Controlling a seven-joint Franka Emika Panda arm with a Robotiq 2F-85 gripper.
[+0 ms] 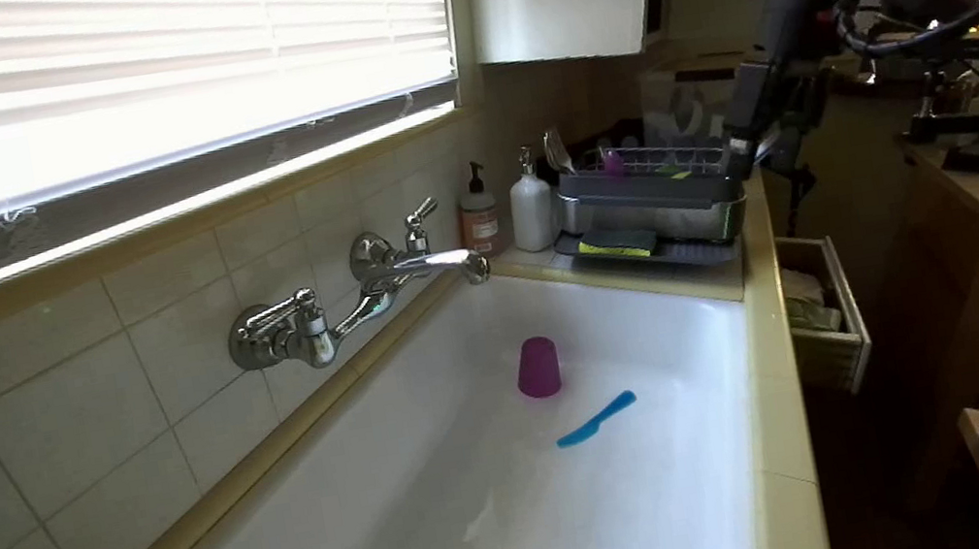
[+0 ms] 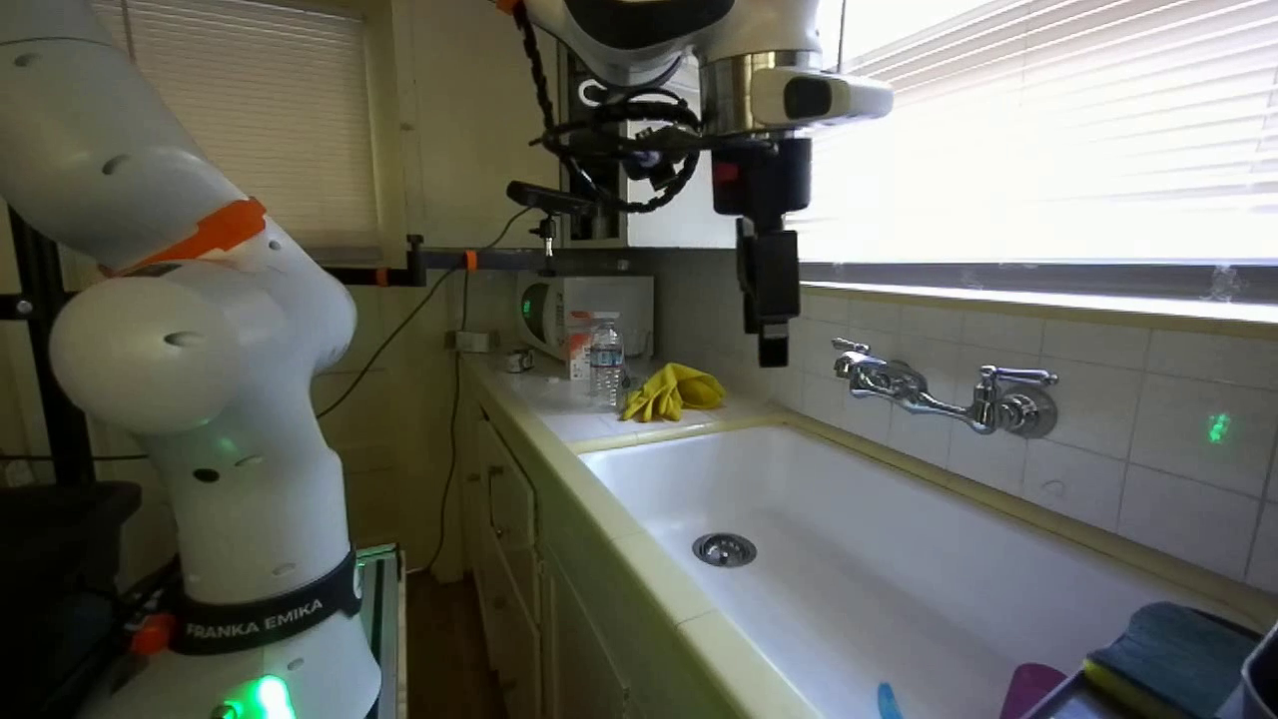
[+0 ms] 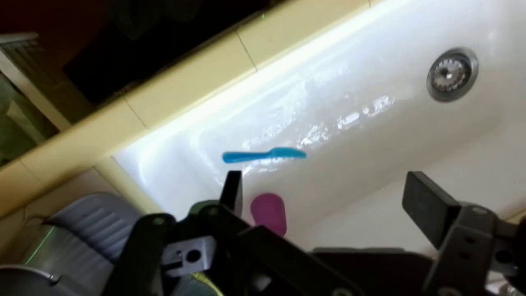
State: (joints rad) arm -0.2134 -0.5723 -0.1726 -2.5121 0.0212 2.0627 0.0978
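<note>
I hold my gripper (image 3: pixel 324 189) high, well above the floor of the sink (image 3: pixel 370 172), and its two fingers (image 3: pixel 429 209) are spread wide apart. Below me, in the wrist view, a purple cup (image 3: pixel 269 211) shows between the fingers, closer to the one at the left of that picture and partly hidden by my own parts; I cannot tell whether it stands upside down or lies on its side. A blue knife (image 3: pixel 265 155) lies flat just beyond it, near the cup but apart from it, and in that view it sits past the tip of that same finger (its blade points toward the drain (image 3: pixel 452 75), its handle away). Both are well apart from my fingertips. In an exterior view a dish rack (image 1: pixel 633 191) stands at the sink's end, a sponge (image 1: pixel 624 240) on the tray (image 1: pixel 688 253) before it, two pump bottles (image 1: pixel 532 211) beside it, and a faucet (image 1: pixel 439 263) juts from the tiled wall (image 1: pixel 67 459). Farther off, past the sink's drain end, an exterior view gives me yellow gloves (image 2: pixel 674 391) beside a water bottle (image 2: pixel 606 374), with a microwave (image 2: pixel 629 310) behind them
</note>
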